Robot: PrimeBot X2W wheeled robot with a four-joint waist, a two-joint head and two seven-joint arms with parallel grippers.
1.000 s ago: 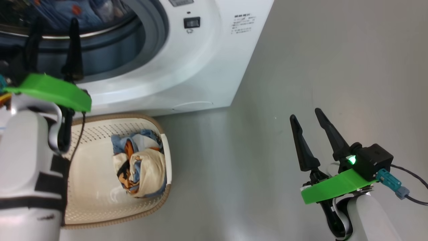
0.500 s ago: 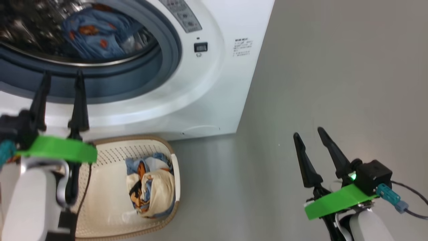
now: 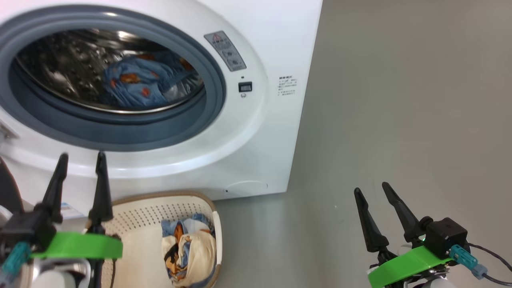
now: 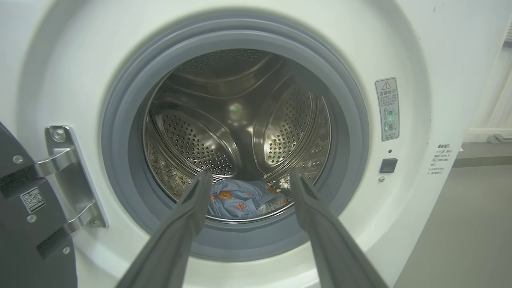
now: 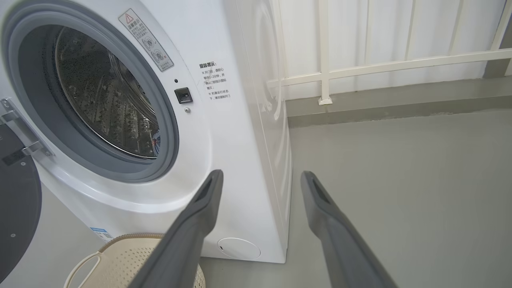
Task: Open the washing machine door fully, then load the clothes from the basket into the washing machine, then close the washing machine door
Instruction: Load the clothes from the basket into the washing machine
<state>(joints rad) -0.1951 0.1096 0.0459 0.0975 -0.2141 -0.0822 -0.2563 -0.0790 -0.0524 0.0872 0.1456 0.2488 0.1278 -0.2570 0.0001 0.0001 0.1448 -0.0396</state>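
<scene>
The white washing machine (image 3: 256,132) stands with its washing machine door (image 4: 24,224) swung out to the left, a dark panel on steel hinges. Light blue printed clothes (image 3: 140,84) lie in the steel drum, also seen as clothes (image 4: 240,198) between my left fingers. More clothes (image 3: 188,248), blue and cream, sit bunched in the cream basket (image 3: 160,208) on the floor before the machine. My left gripper (image 3: 82,160) is open and holds nothing, just outside the drum mouth and above the basket. My right gripper (image 3: 370,187) is open over the bare floor to the right.
Grey floor (image 3: 400,120) stretches to the right of the machine. A white railing (image 5: 324,72) runs along the wall behind it. The door's steel hinge (image 4: 68,180) juts out at the left of the opening.
The head camera has tilted up, so the whole picture slid down. My left gripper has drawn back out of the drum mouth, still open. The right arm has risen a little.
</scene>
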